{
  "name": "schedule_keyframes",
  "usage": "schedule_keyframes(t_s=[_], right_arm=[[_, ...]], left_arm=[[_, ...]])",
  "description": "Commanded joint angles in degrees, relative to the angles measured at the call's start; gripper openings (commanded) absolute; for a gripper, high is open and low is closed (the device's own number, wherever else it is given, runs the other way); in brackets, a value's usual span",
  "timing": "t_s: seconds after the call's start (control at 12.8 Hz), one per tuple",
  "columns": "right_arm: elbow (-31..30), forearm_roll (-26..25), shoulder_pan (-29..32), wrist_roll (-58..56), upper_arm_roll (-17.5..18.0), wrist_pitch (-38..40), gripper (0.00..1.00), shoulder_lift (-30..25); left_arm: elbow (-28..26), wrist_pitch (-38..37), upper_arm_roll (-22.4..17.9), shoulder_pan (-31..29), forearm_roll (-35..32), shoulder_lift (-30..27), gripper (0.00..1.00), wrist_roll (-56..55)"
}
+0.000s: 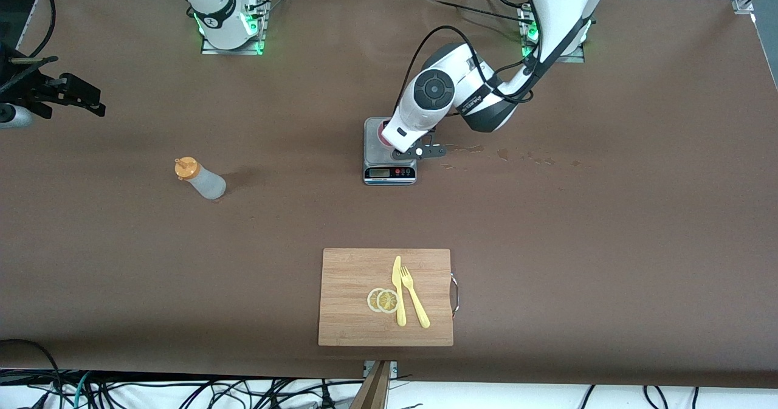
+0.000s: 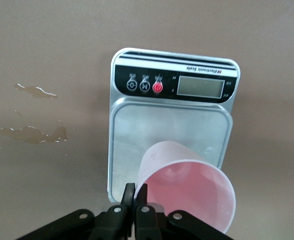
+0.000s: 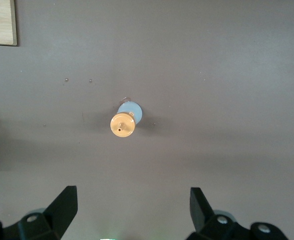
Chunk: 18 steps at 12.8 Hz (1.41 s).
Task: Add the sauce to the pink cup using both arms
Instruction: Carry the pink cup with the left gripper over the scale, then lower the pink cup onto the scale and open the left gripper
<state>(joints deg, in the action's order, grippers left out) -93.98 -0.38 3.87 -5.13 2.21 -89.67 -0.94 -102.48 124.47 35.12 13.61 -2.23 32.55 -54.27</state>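
The pink cup (image 2: pixel 186 192) is over the platform of the grey scale (image 2: pixel 169 127), at the platform's edge away from the display. My left gripper (image 2: pixel 135 192) is shut on the cup's rim, with one finger inside the wall and one outside. In the front view the left wrist covers most of the pink cup (image 1: pixel 382 133) and the left gripper (image 1: pixel 408 149). The sauce (image 1: pixel 203 179) stands alone on the table toward the right arm's end. My right gripper (image 3: pixel 132 197) hangs open high above the sauce (image 3: pixel 124 122), holding nothing. It shows at the front view's edge as the right gripper (image 1: pixel 73 90).
A wooden cutting board (image 1: pixel 346 275) lies nearer the front camera than the scale (image 1: pixel 389 172). On it are two lemon slices (image 1: pixel 383 300), a yellow knife (image 1: pixel 398 290) and a yellow fork (image 1: pixel 414 304). Wet spill marks (image 1: pixel 504 154) lie beside the scale toward the left arm's end.
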Motion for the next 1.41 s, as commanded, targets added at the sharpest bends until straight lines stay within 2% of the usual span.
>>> schedule_keyframes(t_s=[0.0, 0.08, 0.16, 0.23, 0.31, 0.39, 0.7, 0.94, 1.02, 1.1, 1.17, 1.33], right_arm=[[1.17, 0.03, 0.09, 0.21, -0.10, 0.46, 1.00, 0.41], [1.17, -0.05, 0.09, 0.21, -0.10, 0.46, 1.00, 0.41], [1.17, -0.14, 0.35, 0.21, -0.10, 0.11, 1.00, 0.41], [1.25, -0.66, 0.52, 0.21, -0.19, -1.11, 1.00, 0.41], [1.26, -1.02, 0.53, 0.12, -0.28, -3.12, 1.00, 0.76], [1.26, -1.02, 0.87, 0.21, -0.45, -3.67, 1.00, 0.76], [1.43, -0.76, 1.23, -0.66, -1.15, -3.32, 1.00, 0.58], [1.69, -2.07, 0.88, -1.36, -0.98, -3.32, 1.00, 0.58], [1.69, -1.47, 0.88, -5.46, -1.33, -2.62, 1.00, 0.41], [1.69, -0.94, 1.14, -14.73, -2.20, -1.92, 1.00, 0.32], [1.69, 1.33, 1.14, -23.26, -3.26, -2.35, 1.00, 0.41], [1.26, 6.17, 1.32, -32.63, -4.14, -1.83, 1.00, 1.11]], left_arm=[[-1.93, 4.28, -0.23, 0.98, -1.28, -0.21, 0.00, -2.24], [-2.02, 4.82, -0.23, 0.98, -1.28, 0.14, 0.00, -2.68], [-1.93, 4.82, -0.23, 0.98, -1.28, 0.14, 0.05, -2.68], [-1.93, 4.82, -0.23, 0.80, -1.28, -0.03, 0.91, -2.68], [-1.93, 4.21, -0.23, 0.63, -1.28, -0.64, 1.00, -2.51], [-1.76, 3.42, -0.14, 0.19, -1.28, -1.52, 1.00, -2.25], [2.01, -8.86, 0.13, -0.60, -1.20, -6.08, 1.00, -1.54], [9.46, -19.22, 0.21, -1.48, -1.02, -7.50, 1.00, -0.85], [12.97, -22.65, 0.04, -2.27, -1.11, -7.50, 1.00, 0.73], [16.14, -25.47, 0.04, -3.75, -1.11, -7.50, 1.00, 2.74], [18.61, -28.02, 0.21, -5.51, -1.20, -7.59, 1.00, 4.50], [22.22, -30.94, -0.13, -7.71, -1.28, -8.29, 1.00, 8.73]])
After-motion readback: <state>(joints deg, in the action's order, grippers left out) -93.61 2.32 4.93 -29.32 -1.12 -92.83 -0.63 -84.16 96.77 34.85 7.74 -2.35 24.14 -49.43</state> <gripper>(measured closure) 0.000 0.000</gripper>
